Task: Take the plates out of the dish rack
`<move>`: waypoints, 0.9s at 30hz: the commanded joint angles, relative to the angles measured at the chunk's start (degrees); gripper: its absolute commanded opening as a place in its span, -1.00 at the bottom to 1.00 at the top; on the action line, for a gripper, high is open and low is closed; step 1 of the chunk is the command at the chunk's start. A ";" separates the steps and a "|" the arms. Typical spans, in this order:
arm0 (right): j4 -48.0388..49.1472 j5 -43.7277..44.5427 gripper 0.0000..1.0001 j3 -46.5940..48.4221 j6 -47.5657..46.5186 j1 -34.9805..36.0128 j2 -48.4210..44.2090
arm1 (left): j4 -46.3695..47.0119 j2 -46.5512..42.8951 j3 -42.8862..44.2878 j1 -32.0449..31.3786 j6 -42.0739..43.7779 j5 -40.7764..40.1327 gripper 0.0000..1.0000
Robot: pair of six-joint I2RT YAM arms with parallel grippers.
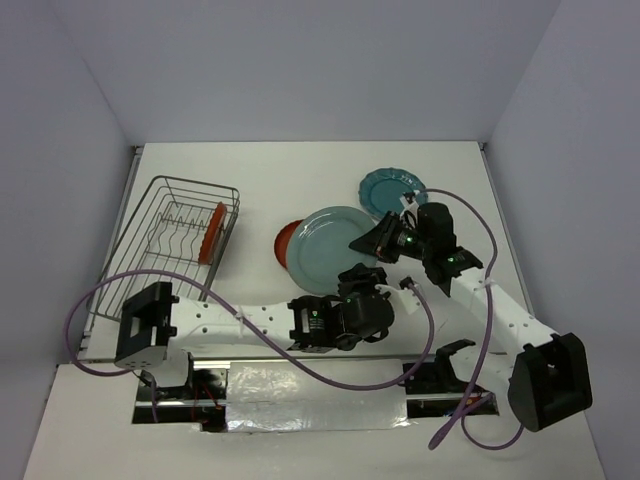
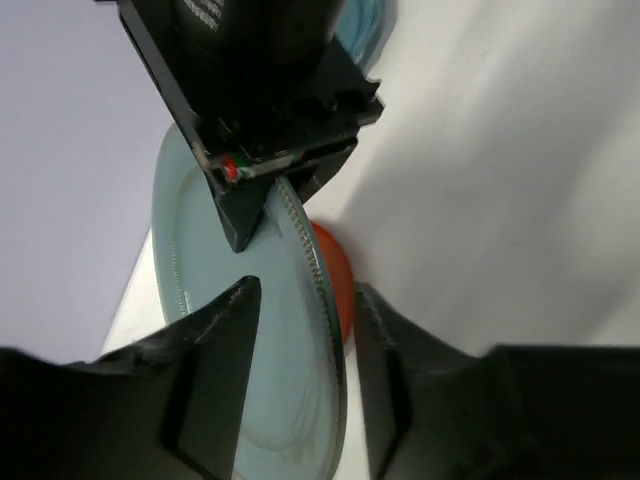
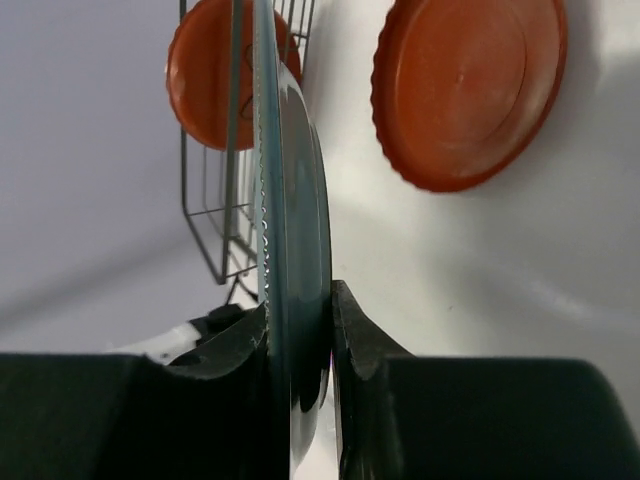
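Beneath the grey-teal plate (image 1: pixel 325 250), a red plate (image 1: pixel 284 243) shows only partly.

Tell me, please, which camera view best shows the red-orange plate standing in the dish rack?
Top external: the red-orange plate stands on edge in the dish rack, unobstructed. The right wrist view shows it through the rack's wires, partly hidden by the grey-teal plate. The left wrist view misses it.

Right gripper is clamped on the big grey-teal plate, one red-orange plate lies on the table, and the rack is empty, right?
No. The dish rack is not empty: a red-orange plate stands in it, as the top external view shows. The rest is right.
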 commanded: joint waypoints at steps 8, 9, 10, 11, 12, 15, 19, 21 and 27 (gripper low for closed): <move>10.63 1.24 -1.00 -1.14 -6.51 -9.22 -1.03 | 2.99 -13.03 -2.21 -0.12 -12.55 7.95 0.99; 9.24 1.86 -1.00 -2.54 -6.51 -10.19 -2.42 | 2.03 -15.22 -2.74 0.41 -14.06 10.13 0.99; 8.52 2.39 -1.00 -3.43 -6.51 -11.16 -3.22 | 1.59 -16.46 -4.05 2.41 -15.46 11.81 0.99; 8.26 2.74 -1.00 -4.48 -6.51 -12.82 -4.44 | 1.41 -17.69 -5.02 3.56 -18.44 13.48 0.99; 8.08 3.87 -1.00 -7.10 -6.51 -13.53 -6.98 | 1.93 -20.31 -6.16 4.79 -19.60 15.58 0.99; 5.98 8.61 -1.00 -11.68 -6.51 -15.12 -12.87 | 3.51 -25.76 -11.87 10.68 -21.98 18.32 0.99; 3.95 12.31 -1.00 -15.29 -6.51 -15.56 -18.76 | 8.69 -30.79 -20.21 13.16 -22.07 14.64 0.99; 1.60 13.81 -1.00 -16.44 -6.51 -16.78 -20.62 | 8.61 -32.11 -21.20 13.16 -22.95 14.46 0.99; 3.33 14.96 -1.00 -21.53 -6.51 -17.58 -23.53 | 10.63 -35.36 -24.62 13.07 -23.57 10.51 0.99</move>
